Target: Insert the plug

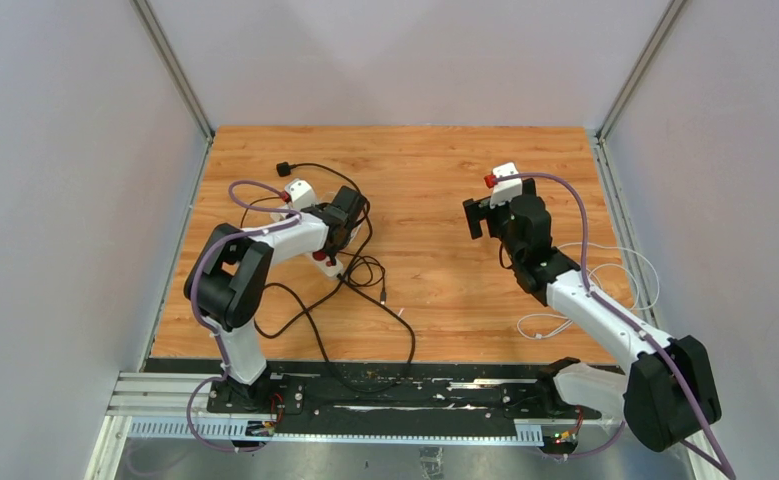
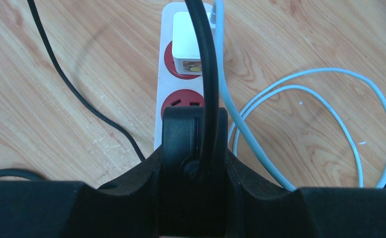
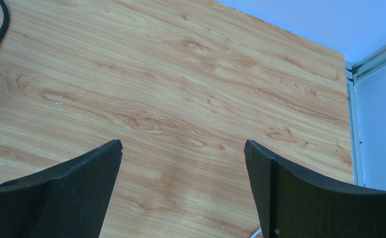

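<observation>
Black plug (image 2: 181,134) clamped in left tool (image 2: 194,171), over white power strip (image 2: 164,74)

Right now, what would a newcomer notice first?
The left gripper clamps a black plug just short of an empty red socket on the white power strip, whose far socket holds a white adapter. Loose black cable tangles beside it; the right gripper hangs open over the bare wooden table.

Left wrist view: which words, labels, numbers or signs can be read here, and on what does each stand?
No text can be read. The white cube-shaped charger in the white plastic power strip with red sockets bears a small yellow sticker, too blurred to read.
</observation>
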Tool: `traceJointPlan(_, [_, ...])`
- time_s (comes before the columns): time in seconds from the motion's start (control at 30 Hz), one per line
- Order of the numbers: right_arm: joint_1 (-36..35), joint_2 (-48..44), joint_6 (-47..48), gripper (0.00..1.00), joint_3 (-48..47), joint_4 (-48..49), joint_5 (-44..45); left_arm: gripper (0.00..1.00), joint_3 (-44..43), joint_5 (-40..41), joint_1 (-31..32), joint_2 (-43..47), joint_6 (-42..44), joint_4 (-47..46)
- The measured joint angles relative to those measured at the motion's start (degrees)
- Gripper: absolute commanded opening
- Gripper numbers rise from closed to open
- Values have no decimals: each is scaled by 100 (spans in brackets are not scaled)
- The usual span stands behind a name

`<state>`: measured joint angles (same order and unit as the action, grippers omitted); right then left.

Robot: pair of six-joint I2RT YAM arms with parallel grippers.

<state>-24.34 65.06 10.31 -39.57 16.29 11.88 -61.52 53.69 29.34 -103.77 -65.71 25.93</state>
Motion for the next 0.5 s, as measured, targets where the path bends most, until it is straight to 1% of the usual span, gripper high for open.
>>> traceJointPlan(0.03, [0,-20,0,100,0,0,0,0,-20,-50,0,20,-7,52])
traceJointPlan(0.17, [0,-146,0,100,0,-4,-2,17,-85,-295,7,116,-52,297])
traceJointPlan(0.33, [0,-348,2,100,0,-17,-7,27,-186,-444,39,122,-55,514])
traceJointPlan(0.37, [0,-393,0,100,0,-31,-9,31,-203,-459,46,118,-55,546])
traceJointPlan(0.43, [0,-490,0,100,0,-59,-17,43,-236,-490,52,116,-55,605])
traceJointPlan(0.5, [0,-562,0,100,0,-72,-33,62,-256,-533,57,118,-50,656])
